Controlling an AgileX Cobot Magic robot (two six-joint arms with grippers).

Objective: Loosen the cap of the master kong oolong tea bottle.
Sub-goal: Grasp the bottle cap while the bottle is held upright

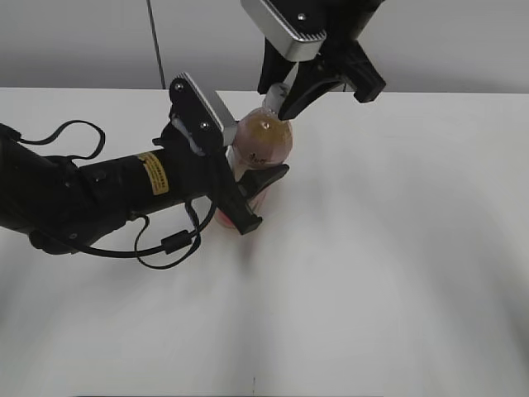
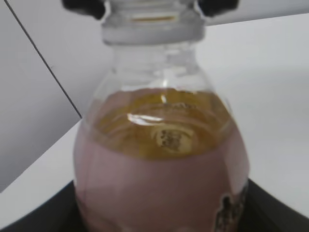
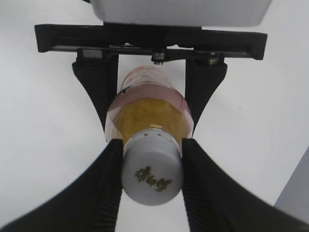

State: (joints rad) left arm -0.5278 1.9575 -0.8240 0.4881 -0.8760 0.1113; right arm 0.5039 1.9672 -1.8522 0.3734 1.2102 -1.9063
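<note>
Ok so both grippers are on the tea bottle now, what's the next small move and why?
Probably a short twist of the right gripper to break the seal. Its fingers sit on both sides of the cap, and the left gripper clamps the body of the bottle at a slight tilt, so the bottle should not spin.

bottle (image 1: 263, 142) tilted slightly, both tools clamping it

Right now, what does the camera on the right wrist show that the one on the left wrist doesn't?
Only the right wrist view shows the top of the small white plastic cap with its dark logo, clamped between the right gripper. Only the left wrist view shows the tea's surface line side-on. Both show the clear plastic bottle of amber tea with its pink label.
</note>
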